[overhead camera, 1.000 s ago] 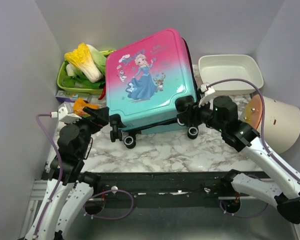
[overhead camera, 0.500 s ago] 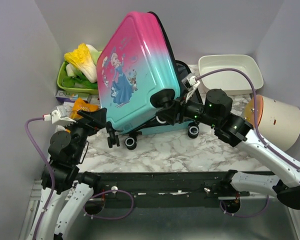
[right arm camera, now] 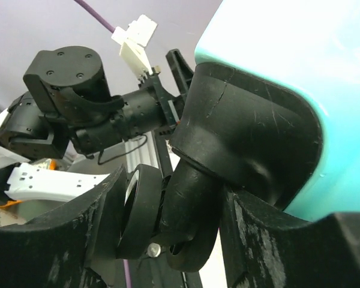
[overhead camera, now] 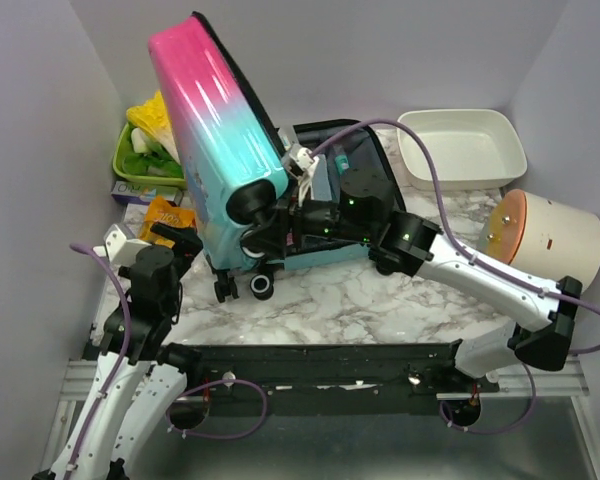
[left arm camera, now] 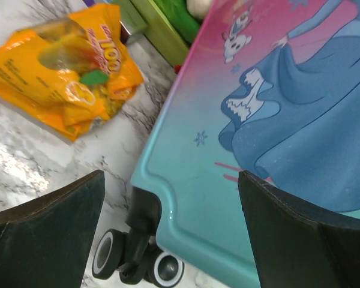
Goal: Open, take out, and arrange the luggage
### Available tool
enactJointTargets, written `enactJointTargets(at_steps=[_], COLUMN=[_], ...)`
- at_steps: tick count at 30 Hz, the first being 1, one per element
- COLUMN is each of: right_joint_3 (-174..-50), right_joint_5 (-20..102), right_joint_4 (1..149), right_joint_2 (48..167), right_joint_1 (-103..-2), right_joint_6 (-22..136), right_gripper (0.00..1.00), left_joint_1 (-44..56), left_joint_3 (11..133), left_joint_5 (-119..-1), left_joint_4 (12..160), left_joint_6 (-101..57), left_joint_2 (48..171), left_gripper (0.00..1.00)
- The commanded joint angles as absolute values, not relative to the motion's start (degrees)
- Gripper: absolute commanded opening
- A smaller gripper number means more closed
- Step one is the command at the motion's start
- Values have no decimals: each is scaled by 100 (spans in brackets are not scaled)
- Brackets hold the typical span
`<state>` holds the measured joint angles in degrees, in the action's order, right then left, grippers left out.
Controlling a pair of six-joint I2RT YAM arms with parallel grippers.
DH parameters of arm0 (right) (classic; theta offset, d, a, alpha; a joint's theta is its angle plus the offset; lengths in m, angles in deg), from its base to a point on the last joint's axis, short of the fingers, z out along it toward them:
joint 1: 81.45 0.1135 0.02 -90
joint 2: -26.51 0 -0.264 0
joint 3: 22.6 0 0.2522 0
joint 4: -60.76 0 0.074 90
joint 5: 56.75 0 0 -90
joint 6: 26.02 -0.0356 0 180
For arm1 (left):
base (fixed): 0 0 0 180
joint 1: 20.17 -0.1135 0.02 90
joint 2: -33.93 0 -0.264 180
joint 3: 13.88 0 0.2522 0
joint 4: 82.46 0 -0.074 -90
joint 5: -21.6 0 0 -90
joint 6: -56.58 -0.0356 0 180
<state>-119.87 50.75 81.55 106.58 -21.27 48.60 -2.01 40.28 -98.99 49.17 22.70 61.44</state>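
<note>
The luggage [overhead camera: 220, 130] stands open: its pink-to-teal lid is raised almost upright and leans left, while the dark-lined lower half [overhead camera: 365, 190] lies flat behind it. My right gripper [overhead camera: 263, 222] is around a black wheel [right arm camera: 168, 222] at the lid's lower corner, with a finger on each side of it [right arm camera: 180, 231]. The teal shell [right arm camera: 312, 90] fills the upper right of the right wrist view. My left gripper [overhead camera: 183, 240] is open beside the lid's lower left corner. In the left wrist view the printed lid [left arm camera: 276, 120] and two wheels [left arm camera: 135, 264] sit between its spread fingers [left arm camera: 174, 231].
A green basket of cabbage [overhead camera: 140, 160] stands at the back left, with an orange snack bag [overhead camera: 165, 215] [left arm camera: 72, 66] in front of it. A white tray [overhead camera: 460, 145] sits at the back right, and a white drum with an orange lid [overhead camera: 550, 235] lies on the right.
The lid has swung up from a slant to nearly upright. My right gripper has moved left and up with the wheel in it. My left arm has drawn back a little, still open.
</note>
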Motion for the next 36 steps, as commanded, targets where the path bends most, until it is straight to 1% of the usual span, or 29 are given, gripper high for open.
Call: enactJointTargets(at_steps=[1,2,3,4,5,11,13,14,15,17,18,19,20,21,23,24,26,28,29,30,31,32,33,34,35,36], right_joint_3=[-12521,-12531,-12505,-12470,-12426,-11759,-11338,-11318,-11405,-11755,-11679,-11513,-11207,-10577,-9958,-9442,-9070,-8919,-8979,-9084,-9338,-9358,-9323,-9314,-9488,-9629], right_joint_5=[6463,6420,6297,6235,6165,5630,5050,4761,4227,3261,1828,1092,432,-210,-25,-6,-575,-1337,-1281,-897,-41,429,1017,2102,2678,3284], right_joint_4=[7838,7821,7830,7847,7908,7944,7726,7507,7548,8107,8172,8129,7746,7585,7627,7654,7706,7733,7951,8275,8626,8873,8615,8377,8157,8077], right_joint_2=[10983,10939,10852,10660,10510,9325,9068,9058,9136,9295,9217,9051,8858,8377,7909,7620,6960,6922,7062,7281,7622,8261,8667,8993,9571,9751], right_joint_1=[-1791,-1800,-1800,-1791,-1800,-1791,-1800,-1791,-1791,-1800,-1808,-1808,-1835,-1887,-2054,-2063,-2072,-2281,-2501,-2842,-3742,-4151,-4486,-4785,-4814,-4814], right_joint_6=[6345,6502,6556,6608,6661,7092,7337,7382,7461,7313,7034,6987,6943,6821,6662,6166,5688,5729,5808,5722,5399,5135,5428,5553,5676,5895], right_gripper=[62,77,84,89,100,100,100,100,100,100,100,100,100,100,100,100,100,100,100,100,100,100,100,100,98,96], left_joint_1=[-189,-189,-189,-189,-189,-189,-189,-189,-189,-189,-189,-189,-189,-189,-189,-189,-189,-189,-189,-189,-189,-189,-189,-189,-189,-189], left_joint_3=[4329,4356,4356,4322,4295,4128,4102,4075,4032,3961,3987,4048,4066,4058,4023,3988,3926,3952,3961,3978,3987,3979,3961,3917,3900,3882], left_joint_5=[-10611,-10576,-10541,-10471,-10444,-10146,-9804,-9532,-9060,-8923,-9062,-9186,-9265,-9335,-9301,-9275,-9222,-9187,-9161,-9134,-9117,-9038,-9020,-8985,-8985,-8985], left_joint_4=[4564,4546,4572,4624,4668,5178,5424,5546,5809,5899,5786,5663,5575,5504,5486,5556,5609,5627,5627,5653,5679,5706,5784,5820,5855,5890], left_joint_6=[2363,2345,2319,2258,2240,2082,1898,1775,1652,1633,1555,1563,1545,1510,1510,1510,1527,1536,1536,1545,1554,1545,1536,1519,1484,1431], left_joint_2=[6293,6346,6407,6416,6434,6504,6522,6513,6426,6268,6093,6022,5960,5881,5845,5862,5941,6099,6152,6222,6240,6249,6223,6206,6171,6144], left_gripper=[99,99,99,99,99,99,99,99,99,99,99,99,99,99,99,99,99,99,99,99,99,99,99,99,99,99])
